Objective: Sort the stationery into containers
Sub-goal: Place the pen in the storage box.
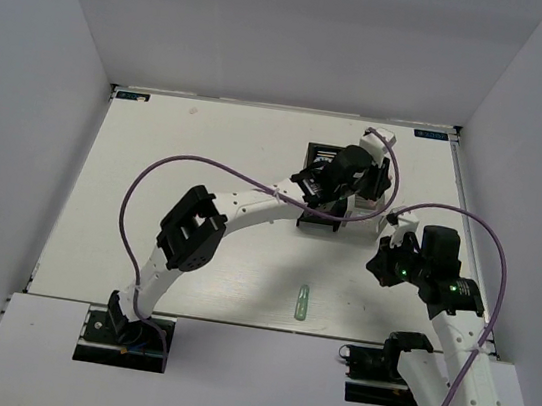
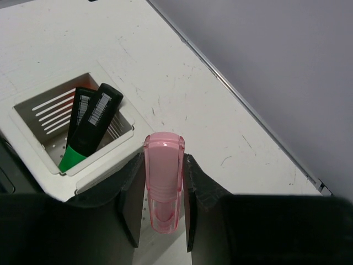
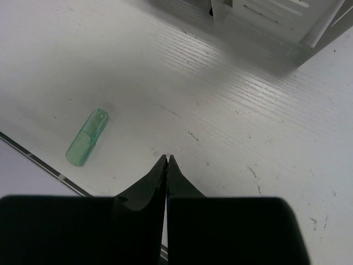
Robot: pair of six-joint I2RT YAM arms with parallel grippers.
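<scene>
My left gripper [image 2: 164, 165] is shut on a pale pink capsule-shaped piece [image 2: 164, 176], which stands upright between the fingers. It hangs just right of the white container [image 2: 128, 132]. One compartment of that container holds two black highlighters [image 2: 91, 121], and a green cap [image 2: 70, 160] shows at the bottom. A green capsule-shaped piece [image 3: 87, 137] [image 1: 302, 303] lies flat on the table near the front edge. My right gripper [image 3: 167, 158] [image 1: 383, 267] is shut and empty above bare table, to the right of the green piece. The black container [image 1: 316, 155] is partly hidden under the left arm.
The white container's slatted wall [image 3: 276, 33] rises at the top right of the right wrist view. The table's right edge and grey wall [image 2: 287, 66] run close beside the left gripper. A purple cable [image 1: 206, 162] loops over the left arm.
</scene>
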